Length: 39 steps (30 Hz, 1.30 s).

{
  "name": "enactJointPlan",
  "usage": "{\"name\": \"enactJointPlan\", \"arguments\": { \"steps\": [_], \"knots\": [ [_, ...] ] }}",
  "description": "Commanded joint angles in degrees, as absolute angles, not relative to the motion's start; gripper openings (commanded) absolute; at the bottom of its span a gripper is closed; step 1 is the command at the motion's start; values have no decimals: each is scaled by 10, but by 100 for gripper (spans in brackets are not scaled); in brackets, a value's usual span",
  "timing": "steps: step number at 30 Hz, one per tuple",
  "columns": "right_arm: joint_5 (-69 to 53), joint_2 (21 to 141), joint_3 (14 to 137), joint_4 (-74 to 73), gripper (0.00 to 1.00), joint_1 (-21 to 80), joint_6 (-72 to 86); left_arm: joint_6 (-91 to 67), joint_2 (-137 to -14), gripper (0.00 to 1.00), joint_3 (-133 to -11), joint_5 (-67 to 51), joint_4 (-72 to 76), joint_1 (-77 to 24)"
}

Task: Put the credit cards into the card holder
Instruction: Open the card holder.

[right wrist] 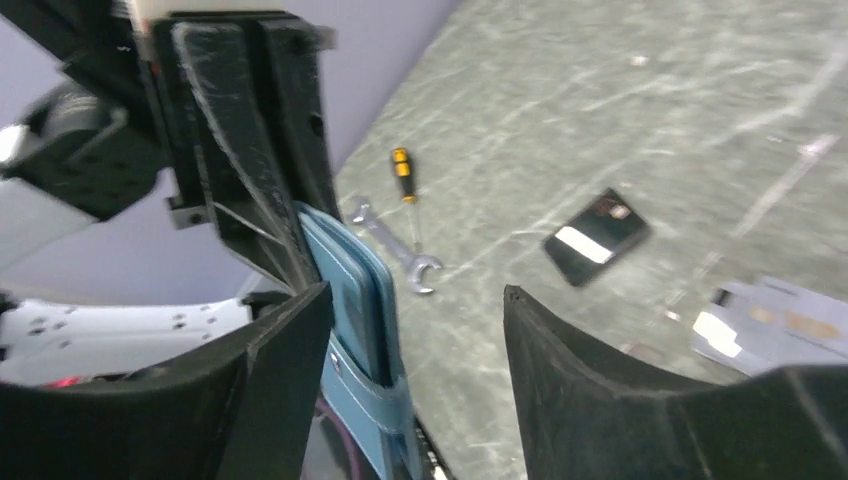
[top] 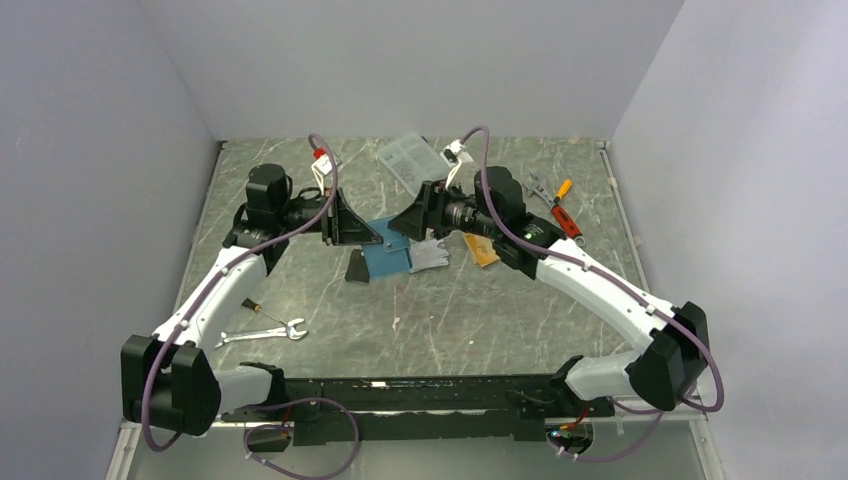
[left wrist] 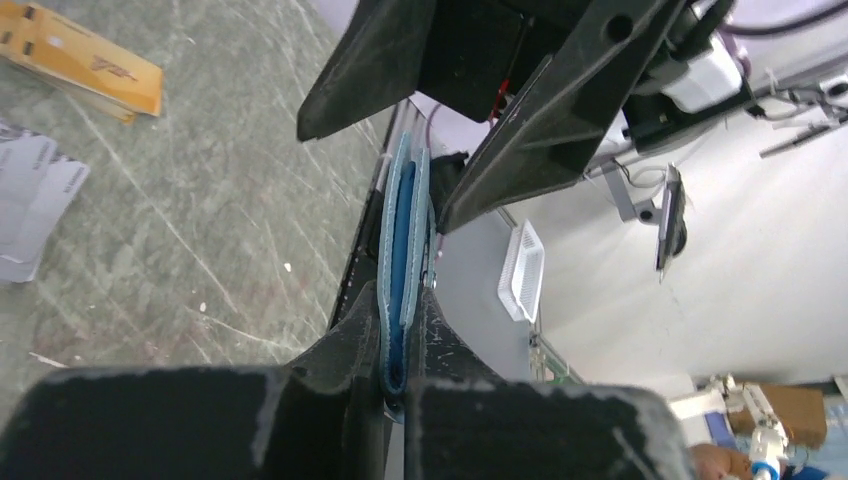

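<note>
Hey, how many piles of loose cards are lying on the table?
2. A silver-grey pile lies just right of the card holder; an orange pile lies farther right. Cards may be hidden within each pile or inside the holder.

One teal card holder [top: 388,258]. Orange-gold credit cards [left wrist: 85,62]: at least two, stacked. Silver-grey credit cards [left wrist: 30,205]: at least two, overlapping; the exact number is unclear. One flat black case [right wrist: 596,236]. One clear compartment box [top: 408,158]. One open-ended wrench [top: 262,335]. One screwdriver [top: 256,308] near it. Two further small tools, an orange-handled tool [top: 562,188] and a red-handled tool [top: 566,222].
</note>
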<state>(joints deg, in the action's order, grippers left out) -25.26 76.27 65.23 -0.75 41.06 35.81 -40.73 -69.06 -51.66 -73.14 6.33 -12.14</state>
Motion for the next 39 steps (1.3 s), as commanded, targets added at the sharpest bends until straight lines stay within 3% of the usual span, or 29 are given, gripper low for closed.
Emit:
{"name": "enactJointPlan", "arguments": {
  "steps": [1,7,15,39],
  "knots": [
    [-85,714,673,-107,69,408,300,-322,-708,0,-594,-680,-85,-114],
    [59,676,662,-157,82,461,265,-211,-730,0,-675,-585,-259,-114],
    [200,685,674,-163,84,580,268,-283,-710,0,-613,-558,-182,-115],
    [383,816,734,-107,59,714,141,-352,-685,0,-550,-560,-125,-115]
  ]
}}
